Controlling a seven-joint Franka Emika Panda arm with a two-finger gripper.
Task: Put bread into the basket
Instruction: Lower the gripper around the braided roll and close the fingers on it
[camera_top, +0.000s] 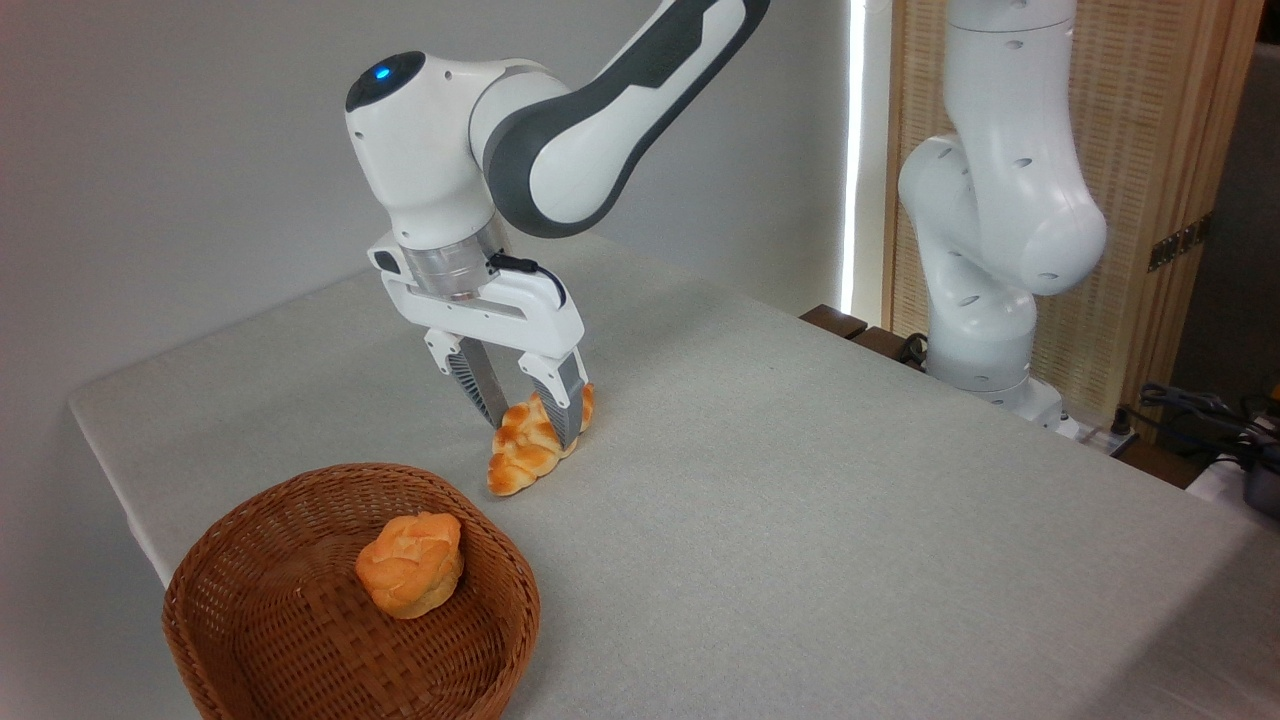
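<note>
1. The braided bread roll (527, 446) lies on the grey cloth-covered table (800, 480), a little left of the frame's centre, its long axis running from lower left to upper right. Its glossy golden-orange top faces up, and its near tapered end points toward the basket.
2. The gripper (530, 425) of the white Franka arm (560, 130) reaches down over the roll from the upper left of the frame. Its two ribbed fingers straddle the roll's middle, one on the left flank and one (566, 405) on the right.
3. The fingers stand parted about as wide as the roll. Both tips sit close against its sides, but whether they are pressing on it or only flanking it cannot be told from this view.
4. The roll appears to rest on the table, with its near end on the cloth.
5. The round brown wicker basket (300, 640) sits at the lower left of the frame, near the table's front left edge. It lies just below and left of the roll, apart from it.
6. Inside the basket, toward its right side, sits a round, lumpy orange bun (411, 563).
7. A second white robot arm (1000, 220) stands at the upper right, beyond the table's far edge, before a slatted wooden screen (1150, 150).
8. Dark cables (1200, 420) lie at the far right edge of the frame.
</note>
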